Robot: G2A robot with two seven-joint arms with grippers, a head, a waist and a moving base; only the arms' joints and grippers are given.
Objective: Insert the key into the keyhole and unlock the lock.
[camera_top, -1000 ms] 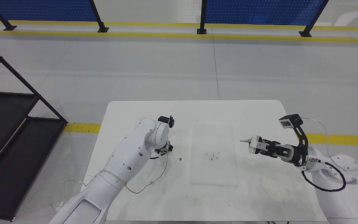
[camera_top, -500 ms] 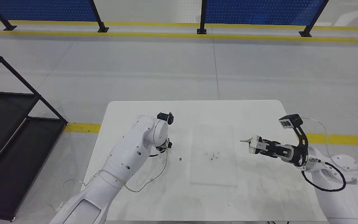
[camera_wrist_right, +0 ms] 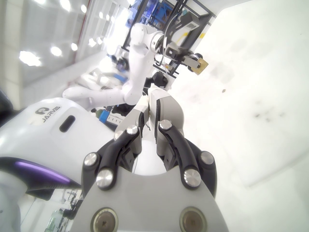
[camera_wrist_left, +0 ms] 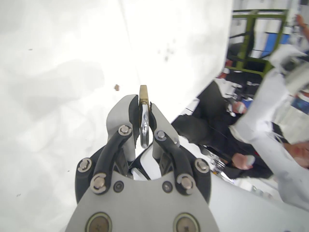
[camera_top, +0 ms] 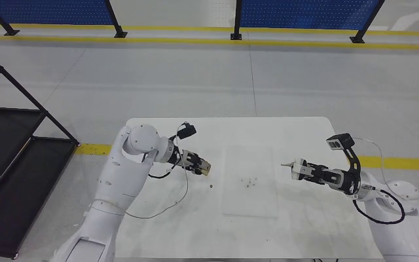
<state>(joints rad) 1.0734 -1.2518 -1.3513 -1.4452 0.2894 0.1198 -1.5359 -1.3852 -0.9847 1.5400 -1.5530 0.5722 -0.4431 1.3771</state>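
Your left tool (camera_top: 200, 167) is clamping on the lock (camera_wrist_left: 143, 94), pads pinching the silver shackle while the brass body is poking out past the tips. It's hovering over the table (camera_top: 301, 223), left of centre. On the other side, your right tool (camera_top: 296, 168) is squeezing together on the key (camera_top: 286, 165), and the thin tip is pointing toward the lock. Key and lock are facing each other, well apart across the middle of the table.
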